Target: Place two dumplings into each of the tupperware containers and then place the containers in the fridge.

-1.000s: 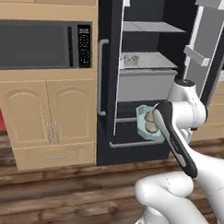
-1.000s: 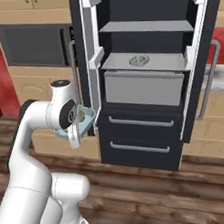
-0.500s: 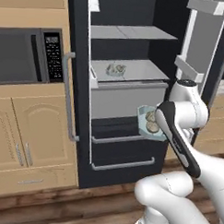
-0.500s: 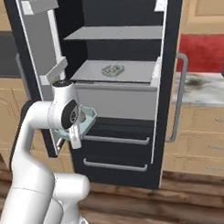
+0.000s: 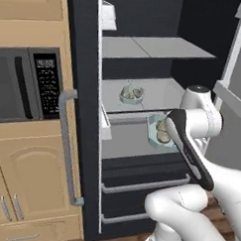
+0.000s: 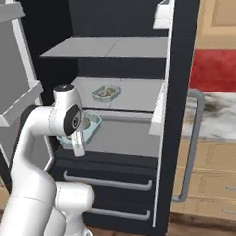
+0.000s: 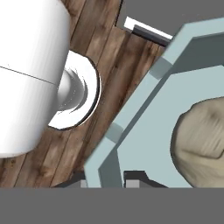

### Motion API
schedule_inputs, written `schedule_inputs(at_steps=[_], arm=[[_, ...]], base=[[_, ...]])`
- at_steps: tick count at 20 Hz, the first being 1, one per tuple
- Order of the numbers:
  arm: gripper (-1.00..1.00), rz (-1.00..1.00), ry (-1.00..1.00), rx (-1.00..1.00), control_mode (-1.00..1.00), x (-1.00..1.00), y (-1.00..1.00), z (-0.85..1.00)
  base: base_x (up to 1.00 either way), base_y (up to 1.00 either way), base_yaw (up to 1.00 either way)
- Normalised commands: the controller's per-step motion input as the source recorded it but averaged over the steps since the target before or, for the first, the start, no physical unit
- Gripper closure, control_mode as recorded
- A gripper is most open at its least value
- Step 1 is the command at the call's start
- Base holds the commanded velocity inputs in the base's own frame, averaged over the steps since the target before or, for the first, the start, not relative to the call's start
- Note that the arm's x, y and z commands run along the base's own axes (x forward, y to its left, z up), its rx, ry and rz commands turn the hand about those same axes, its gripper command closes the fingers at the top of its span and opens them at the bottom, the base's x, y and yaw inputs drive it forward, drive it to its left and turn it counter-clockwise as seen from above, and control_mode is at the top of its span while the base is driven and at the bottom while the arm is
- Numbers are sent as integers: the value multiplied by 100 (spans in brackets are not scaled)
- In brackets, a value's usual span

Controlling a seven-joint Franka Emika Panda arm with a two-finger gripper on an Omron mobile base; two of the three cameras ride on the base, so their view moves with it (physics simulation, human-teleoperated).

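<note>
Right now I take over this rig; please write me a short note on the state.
Claw: shut on the second container's rim, held in front of the open fridge.
First container: already on the middle shelf, dumplings inside.
Held container carries dumplings too.
Done: both filled, one stored.
Left: set the held one on a shelf, let go, pull the arm out.

Fridge [image 5: 83,116]: dark charcoal, doors open, light grey shelves inside. One translucent light-blue container [image 5: 131,94] rests on the middle shelf, holding dumplings [image 5: 134,93]. The second container [image 5: 159,133] is suspended in front of the drawer below, tan dumplings [image 5: 163,131] inside; its rim [image 7: 131,118] sits between the gripper's [image 7: 111,178] fingertips.
</note>
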Motion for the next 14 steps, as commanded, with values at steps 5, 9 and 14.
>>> schedule_inputs(at_steps=[5,9,14], arm=[[100,0,0,0,100,0,0,0],[100,0,0,0,100,0,0,0],[100,0,0,0,100,0,0,0]], base=[[69,-44,0],[32,-18,0],[27,0,0]])
